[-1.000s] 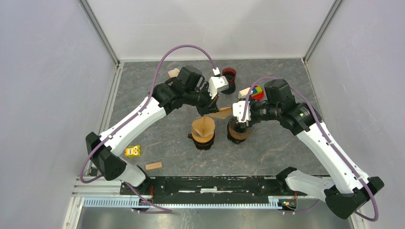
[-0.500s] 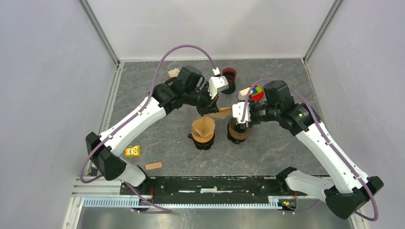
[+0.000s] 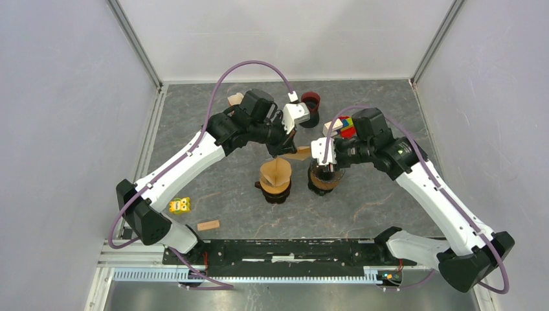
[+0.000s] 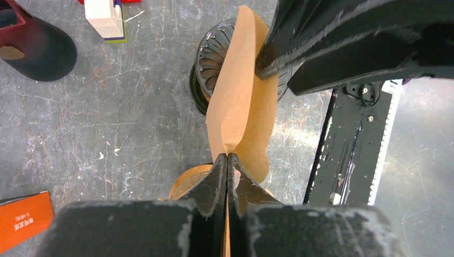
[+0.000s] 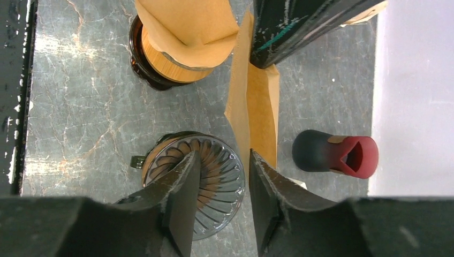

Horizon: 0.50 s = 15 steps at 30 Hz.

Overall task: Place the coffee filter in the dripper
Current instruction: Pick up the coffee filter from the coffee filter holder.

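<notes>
Right now we see the left fingers (image 4: 227, 166) pinched tight on the folded brown coffee filter (image 4: 241, 101), held in the air by the dripper (image 5: 219, 176).
Filter hangs edge-on above the worktop (image 3: 362, 207), not in the dripper, its free end reaching over the dripper's rim. Right fingers (image 3: 327, 165) sit partly apart just above the clear ribbed dripper, with the ribs showing through the gap. Filter's free edge lies against the inner side of one right finger; we cannot tell if it touches. Nothing is gripped on that side. Just beside the dripper stands a wood-banded cup (image 3: 275, 188) with more brown filters in it. A dark red cup (image 5: 337, 155) sits past the dripper, apart from it.
</notes>
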Tool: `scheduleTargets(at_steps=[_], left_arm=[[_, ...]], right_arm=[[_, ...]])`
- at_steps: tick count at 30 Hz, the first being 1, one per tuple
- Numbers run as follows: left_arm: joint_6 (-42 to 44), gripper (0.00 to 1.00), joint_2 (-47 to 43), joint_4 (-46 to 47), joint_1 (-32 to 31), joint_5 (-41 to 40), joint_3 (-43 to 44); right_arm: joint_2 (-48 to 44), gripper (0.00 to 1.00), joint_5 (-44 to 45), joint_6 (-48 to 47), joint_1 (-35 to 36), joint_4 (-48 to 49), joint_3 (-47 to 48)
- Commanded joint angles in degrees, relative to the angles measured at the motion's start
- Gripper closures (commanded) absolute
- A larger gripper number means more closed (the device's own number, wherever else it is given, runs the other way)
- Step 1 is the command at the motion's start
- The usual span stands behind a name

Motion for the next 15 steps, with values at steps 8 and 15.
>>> scheduleTargets(at_steps=[8, 15], left_arm=[[-9.12, 0.98, -0.49, 6.11, 1.24, 3.80, 1.83], [-10.85, 0.98, -0.47, 7.46, 2.18, 5.77, 0.82]], right_arm=[[2.01, 0.66, -2.50, 0.67, 2.10, 4.01, -3.73], [2.46, 0.79, -1.56, 1.00, 2.84, 4.35, -3.41]])
